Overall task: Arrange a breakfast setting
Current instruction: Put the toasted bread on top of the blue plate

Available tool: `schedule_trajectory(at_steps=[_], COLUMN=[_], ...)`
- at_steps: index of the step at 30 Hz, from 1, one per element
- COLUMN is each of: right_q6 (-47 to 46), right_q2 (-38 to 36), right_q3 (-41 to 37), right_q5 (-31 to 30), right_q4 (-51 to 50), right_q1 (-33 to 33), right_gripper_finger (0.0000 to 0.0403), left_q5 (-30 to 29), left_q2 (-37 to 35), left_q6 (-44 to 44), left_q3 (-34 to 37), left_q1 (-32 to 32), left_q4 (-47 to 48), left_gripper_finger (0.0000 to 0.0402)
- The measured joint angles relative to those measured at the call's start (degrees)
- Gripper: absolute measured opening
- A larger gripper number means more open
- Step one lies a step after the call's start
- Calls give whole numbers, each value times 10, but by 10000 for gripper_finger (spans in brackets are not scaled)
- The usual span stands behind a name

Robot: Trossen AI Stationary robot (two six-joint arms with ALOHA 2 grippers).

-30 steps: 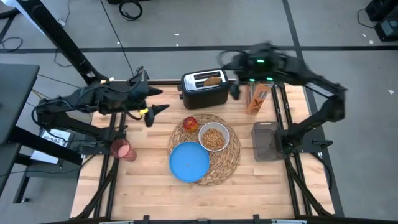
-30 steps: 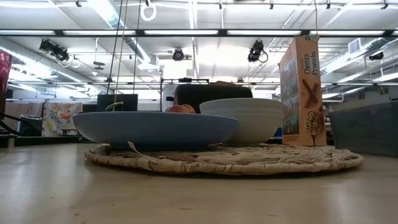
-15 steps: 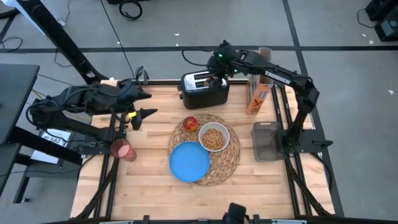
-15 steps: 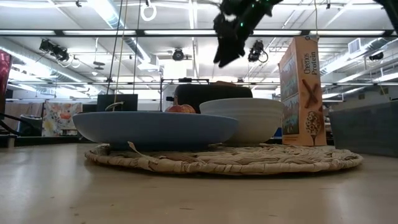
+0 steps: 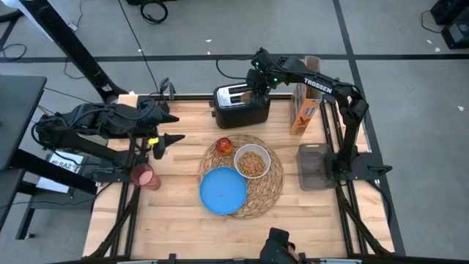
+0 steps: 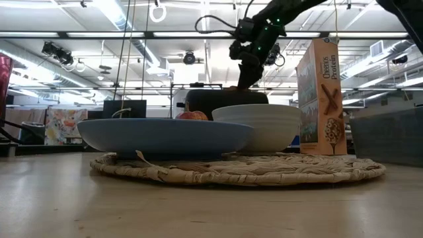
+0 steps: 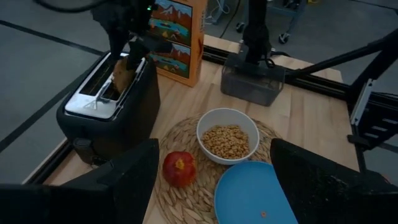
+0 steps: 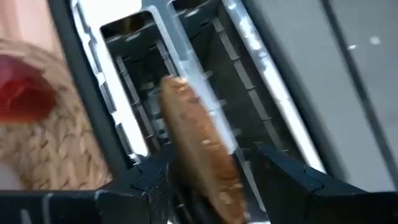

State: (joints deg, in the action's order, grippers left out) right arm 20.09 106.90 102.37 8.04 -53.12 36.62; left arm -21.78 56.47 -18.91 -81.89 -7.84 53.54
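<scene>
Straddling the toast slice (image 8: 198,149) in the toaster (image 5: 241,105), right gripper (image 5: 253,94) jaws part-open, left's wide

A robotics lab or industrial test hall, not a home. The wooden worktop (image 5: 176,213) sits in a black metal frame on a grey concrete floor (image 5: 220,29) marked with dark lines and trailing cables. Beyond it, the low view shows long ceiling strip lights (image 6: 198,34), exposed ducting and camera rigs overhead.
</scene>
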Motion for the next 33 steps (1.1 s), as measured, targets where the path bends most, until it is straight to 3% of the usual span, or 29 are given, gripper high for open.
schedule_trajectory(at_steps=[9, 20, 33], right_q6=[-4, 24, 36], right_q2=[7, 7, -14], right_q3=[0, 0, 45], right_q5=[4, -10, -40], right_q4=[0, 0, -17], right_q1=[-5, -21, -44], right_gripper_finger=[193, 92, 17], left_q5=[0, -1, -11], left_q2=[0, 0, 0], left_q6=[-4, 0, 32], left_q3=[0, 0, 0], left_q1=[-8, -6, -6], left_q4=[2, 4, 4], left_gripper_finger=[313, 313, 313])
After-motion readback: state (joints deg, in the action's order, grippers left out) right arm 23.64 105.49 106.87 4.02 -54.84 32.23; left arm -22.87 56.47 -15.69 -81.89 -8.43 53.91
